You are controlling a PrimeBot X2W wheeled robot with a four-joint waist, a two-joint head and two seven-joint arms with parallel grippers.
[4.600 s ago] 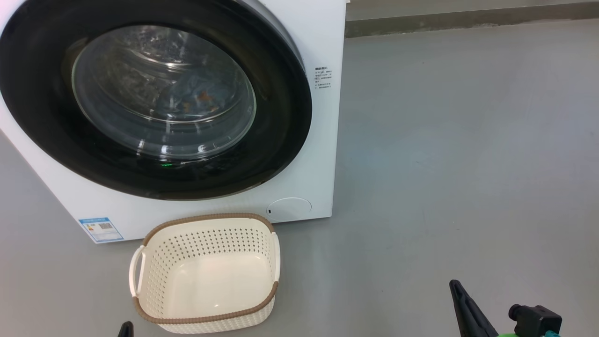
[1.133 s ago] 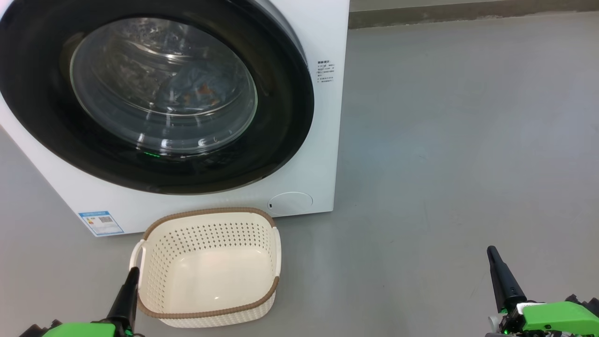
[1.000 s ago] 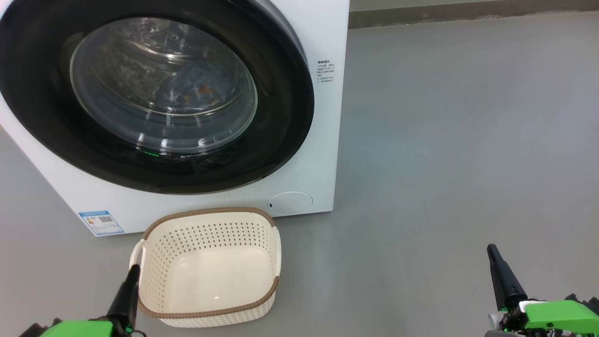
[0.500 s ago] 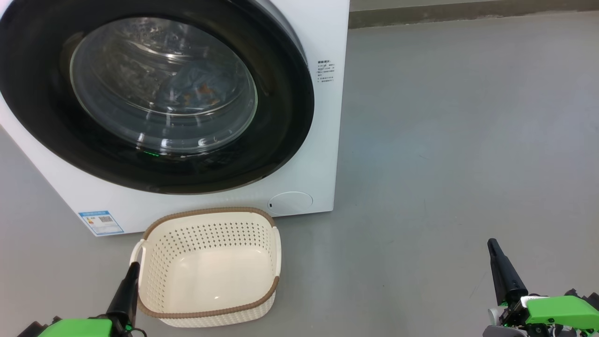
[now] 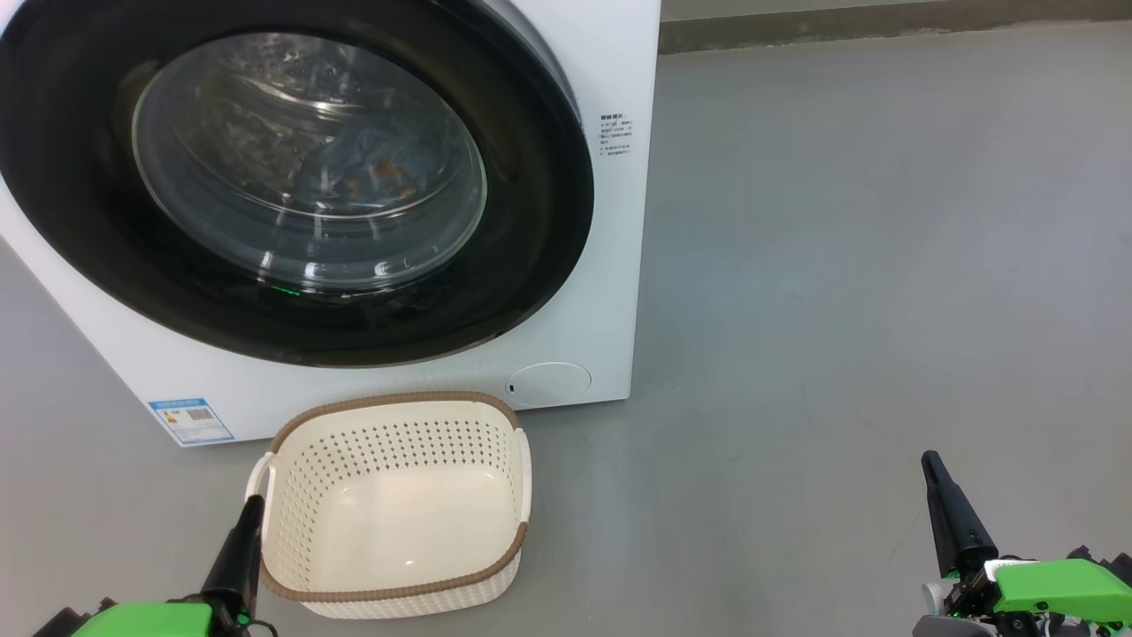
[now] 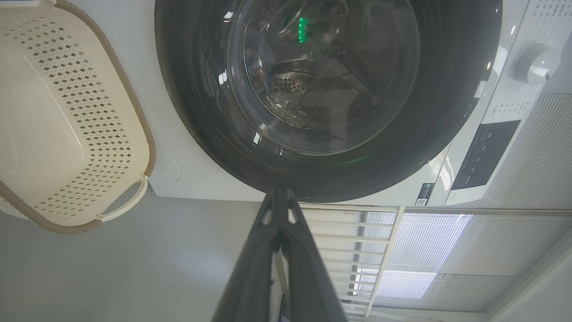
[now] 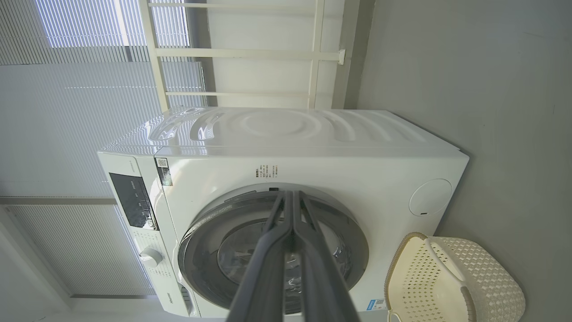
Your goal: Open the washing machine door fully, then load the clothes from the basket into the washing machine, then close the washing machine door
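Note:
The washing machine (image 5: pixel 610 265) stands at the upper left, and its door (image 5: pixel 531 221) lies flat against the front, closed. Through the door's glass I see the clothes (image 5: pixel 380 166), blue fabric with orange prints, inside the drum. The cream basket (image 5: pixel 389 405) sits on the floor in front of the machine with nothing in it. My left gripper (image 5: pixel 254 502) is shut and holds nothing, just outside the basket's left handle. My right gripper (image 5: pixel 928 458) is shut, holds nothing, and hovers over the floor far to the right. In the wrist views the left gripper (image 6: pixel 279 192) and the right gripper (image 7: pixel 290 193) both point at the door.
Bare grey floor (image 5: pixel 840 265) stretches to the right of the machine up to a wall skirting (image 5: pixel 884 31). A round flap (image 5: pixel 548 383) and a blue label (image 5: pixel 190 420) sit low on the machine's front. A white railing (image 7: pixel 250 53) and blinds stand behind it.
Since the oldest frame both grippers have risen into the head view, which has shifted a little. Over the last second the right gripper held still; door, basket and clothes have not moved.

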